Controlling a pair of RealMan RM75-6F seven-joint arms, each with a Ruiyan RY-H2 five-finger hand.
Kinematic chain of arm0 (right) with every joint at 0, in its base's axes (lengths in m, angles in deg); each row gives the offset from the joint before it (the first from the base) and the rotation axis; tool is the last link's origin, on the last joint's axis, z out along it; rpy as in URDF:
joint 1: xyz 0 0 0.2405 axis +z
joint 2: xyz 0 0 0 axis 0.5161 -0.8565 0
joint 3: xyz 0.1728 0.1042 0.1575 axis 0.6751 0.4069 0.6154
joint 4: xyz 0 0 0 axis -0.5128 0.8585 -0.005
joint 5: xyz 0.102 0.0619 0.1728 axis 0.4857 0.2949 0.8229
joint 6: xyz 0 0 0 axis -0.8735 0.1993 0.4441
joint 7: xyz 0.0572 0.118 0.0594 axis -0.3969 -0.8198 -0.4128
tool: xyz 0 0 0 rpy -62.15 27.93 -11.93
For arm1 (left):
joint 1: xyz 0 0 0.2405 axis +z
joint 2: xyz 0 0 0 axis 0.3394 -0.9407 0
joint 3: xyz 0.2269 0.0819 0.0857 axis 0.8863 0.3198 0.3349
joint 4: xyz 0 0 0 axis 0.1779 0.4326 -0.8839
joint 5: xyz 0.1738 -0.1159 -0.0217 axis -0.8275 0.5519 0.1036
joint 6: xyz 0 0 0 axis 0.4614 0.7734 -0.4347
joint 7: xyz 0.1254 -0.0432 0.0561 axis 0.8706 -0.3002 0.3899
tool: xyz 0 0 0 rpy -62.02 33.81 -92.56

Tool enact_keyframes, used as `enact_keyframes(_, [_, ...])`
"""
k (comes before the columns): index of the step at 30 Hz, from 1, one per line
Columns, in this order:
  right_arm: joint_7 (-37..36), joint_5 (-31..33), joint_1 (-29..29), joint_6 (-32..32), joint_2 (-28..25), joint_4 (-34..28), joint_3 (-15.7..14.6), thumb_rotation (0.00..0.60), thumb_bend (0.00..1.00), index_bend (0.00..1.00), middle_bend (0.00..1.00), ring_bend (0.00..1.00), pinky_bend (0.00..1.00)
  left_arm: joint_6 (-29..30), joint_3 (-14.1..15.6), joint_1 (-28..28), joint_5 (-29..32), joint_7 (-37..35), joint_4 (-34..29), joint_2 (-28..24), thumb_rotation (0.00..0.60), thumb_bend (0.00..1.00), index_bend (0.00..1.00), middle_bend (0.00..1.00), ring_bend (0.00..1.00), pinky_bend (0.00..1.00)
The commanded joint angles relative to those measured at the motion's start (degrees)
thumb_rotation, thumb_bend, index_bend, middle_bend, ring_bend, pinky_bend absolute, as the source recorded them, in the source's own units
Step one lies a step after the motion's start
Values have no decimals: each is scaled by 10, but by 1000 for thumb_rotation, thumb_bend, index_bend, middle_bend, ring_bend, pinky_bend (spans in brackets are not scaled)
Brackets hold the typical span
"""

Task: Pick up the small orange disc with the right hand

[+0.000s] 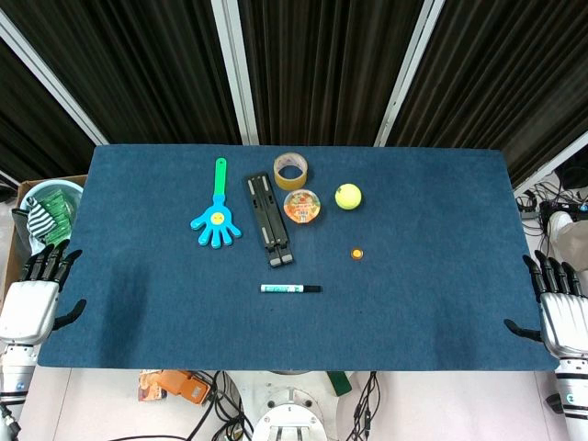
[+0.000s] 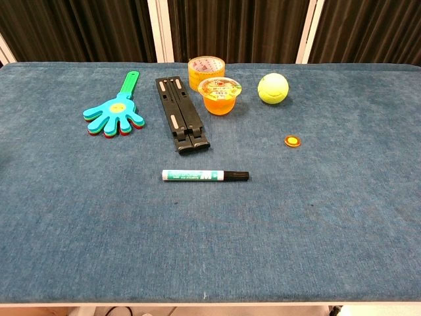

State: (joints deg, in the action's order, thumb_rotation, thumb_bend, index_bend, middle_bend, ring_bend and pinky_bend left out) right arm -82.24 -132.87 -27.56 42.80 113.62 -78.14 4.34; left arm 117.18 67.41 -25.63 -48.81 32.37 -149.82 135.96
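Observation:
The small orange disc (image 1: pixel 357 254) (image 2: pixel 293 140) lies flat on the blue table cloth, right of centre and below the yellow-green ball. My right hand (image 1: pixel 561 308) hovers at the table's right edge, far from the disc, fingers spread and holding nothing. At the left edge my left hand (image 1: pixel 35 292) is likewise spread and empty. Neither hand shows in the chest view.
On the cloth: a blue hand-shaped clapper (image 1: pixel 215 220), a black folding stand (image 1: pixel 267 220), a tape roll (image 1: pixel 290 171), an orange jelly cup (image 1: pixel 302 206), a yellow-green ball (image 1: pixel 348 196), a green marker (image 1: pixel 289 288). A box with a whitish bowl (image 1: pixel 50 207) stands off the left edge.

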Motion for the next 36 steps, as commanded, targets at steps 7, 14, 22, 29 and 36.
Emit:
enact_keyframes(7, [-9,-3,6,-4,3,8,3,600,113,0,25,59,0,6,0,3,-1,0,-5,-1,600,228,123,8,0,118])
enact_keyframes(14, [-49,30,69,-115,31,70,21,600,112,11,25,59,0,10,3,6,-6,6,-11,-1,600,228,123,8,0,118])
enact_keyframes(22, [-43,88,171,-242,78,129,68,600,112,80,25,59,0,7,1,7,3,6,-11,-3,600,228,123,8,0,118])
enact_keyframes(29, [-37,127,243,-331,114,157,88,600,113,145,25,59,0,5,2,6,0,10,-10,-2,600,228,122,8,0,118])
enact_keyframes(36, [-36,122,289,-356,164,178,90,600,112,192,24,59,0,4,1,6,4,14,-10,0,600,228,122,8,0,118])
